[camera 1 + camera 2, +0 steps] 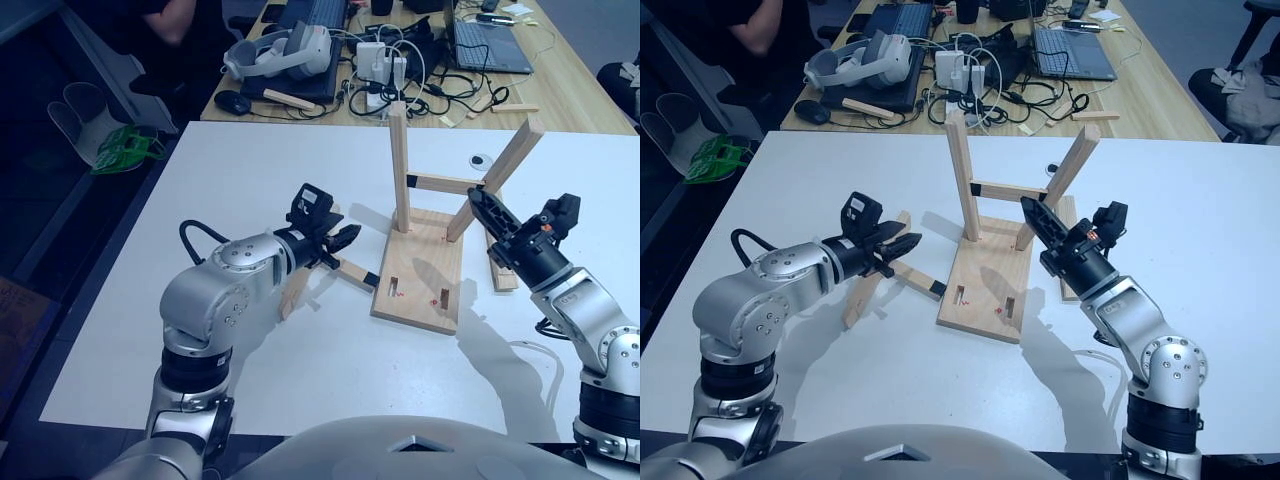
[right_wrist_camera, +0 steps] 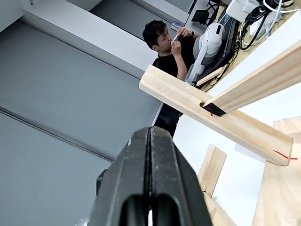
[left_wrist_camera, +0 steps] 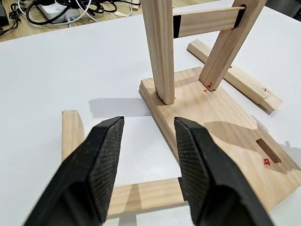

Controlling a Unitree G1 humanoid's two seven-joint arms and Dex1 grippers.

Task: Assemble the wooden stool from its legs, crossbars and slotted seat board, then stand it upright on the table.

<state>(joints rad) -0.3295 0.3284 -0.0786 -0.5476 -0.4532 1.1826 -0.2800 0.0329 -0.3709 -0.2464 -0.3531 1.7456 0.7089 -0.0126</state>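
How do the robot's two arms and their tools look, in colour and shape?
Both arms have rounded silver-grey shells: left arm, right arm. Each ends in a black wrist section and a black tool with two tapered fingers: left tool, right tool. The pads are finely textured. A black cable loops at the left arm.

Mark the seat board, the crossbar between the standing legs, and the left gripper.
seat board (image 1: 420,272), left eye view, bare top face
crossbar (image 1: 449,184), left eye view, its middle
left gripper (image 3: 148,122), left wrist view, between fingertips
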